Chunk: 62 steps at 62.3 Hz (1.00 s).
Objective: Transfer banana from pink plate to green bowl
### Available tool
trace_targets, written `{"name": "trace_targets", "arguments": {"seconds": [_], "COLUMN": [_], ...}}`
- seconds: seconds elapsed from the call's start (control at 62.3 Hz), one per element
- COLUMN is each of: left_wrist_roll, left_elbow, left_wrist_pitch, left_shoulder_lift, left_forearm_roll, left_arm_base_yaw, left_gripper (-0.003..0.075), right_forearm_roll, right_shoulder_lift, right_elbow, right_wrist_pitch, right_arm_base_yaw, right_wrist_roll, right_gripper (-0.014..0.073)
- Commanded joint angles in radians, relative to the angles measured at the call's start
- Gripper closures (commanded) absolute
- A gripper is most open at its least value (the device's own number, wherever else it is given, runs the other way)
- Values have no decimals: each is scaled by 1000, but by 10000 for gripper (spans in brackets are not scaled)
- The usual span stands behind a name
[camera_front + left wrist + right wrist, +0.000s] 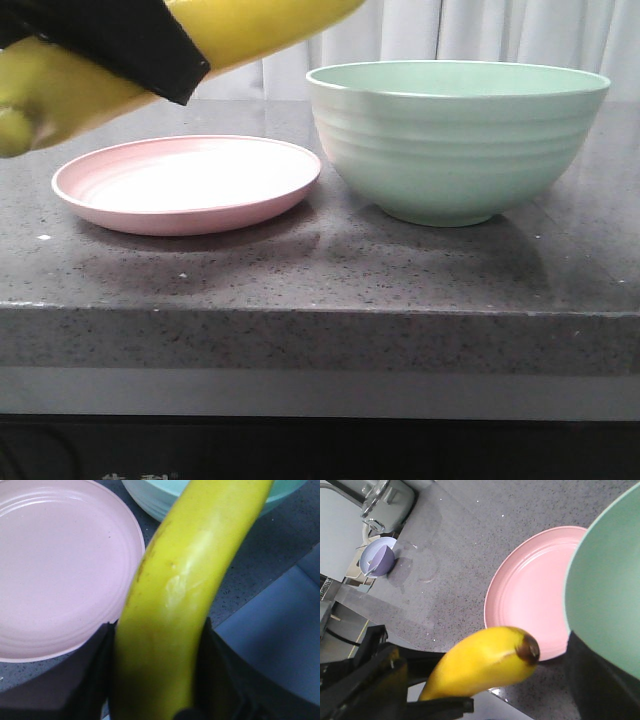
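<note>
My left gripper [157, 626] is shut on the yellow banana [190, 570] and holds it in the air. In the front view the banana [60, 90] fills the top left, close to the camera, above the left side of the pink plate [190, 185], with a black finger [140, 45] across it. The plate is bare. The green bowl [455, 150] stands right of the plate, almost touching it, and is empty as far as I see. The right wrist view shows the banana [485, 665], plate [530, 590] and bowl [610, 580] from above, with both dark right fingers [600, 680] at the edge.
The things stand on a dark speckled counter [320, 270] whose front edge runs across the front view. A small lavender cup [379, 562] and a metal fixture [385, 500] stand farther along the counter. A white curtain [520, 35] hangs behind the bowl.
</note>
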Motion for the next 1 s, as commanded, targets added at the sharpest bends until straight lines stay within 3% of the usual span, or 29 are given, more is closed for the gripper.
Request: {"name": "trace_targets", "arguments": {"seconds": [0.0,0.241,0.401,0.578,0.98], "left_wrist_roll": [1,1,1,1,1], "left_elbow": [-30,-30,-30,-30,-30], "left_wrist_pitch": [-67,-74,-90,-109,-118], "left_shoulder_lift": [-27,-27,-27,-27,-27], "left_forearm_roll": [-11,-11,-11,-11,-11], "left_arm_base_yaw": [-11,-11,-11,-11,-11], "left_gripper": [694,694,694,694,676], "right_forearm_roll": [43,103,293,494,512], "right_shoulder_lift": [49,166,190,212,262], "right_elbow": [-86,-138,-138,-138,-138], "right_wrist_pitch": [10,79,160,243,315], "right_arm_base_yaw": [1,1,1,1,1], "right_wrist_roll": [-16,-30,-180,-311,-319], "right_gripper": [-47,-47,-33,91,326]}}
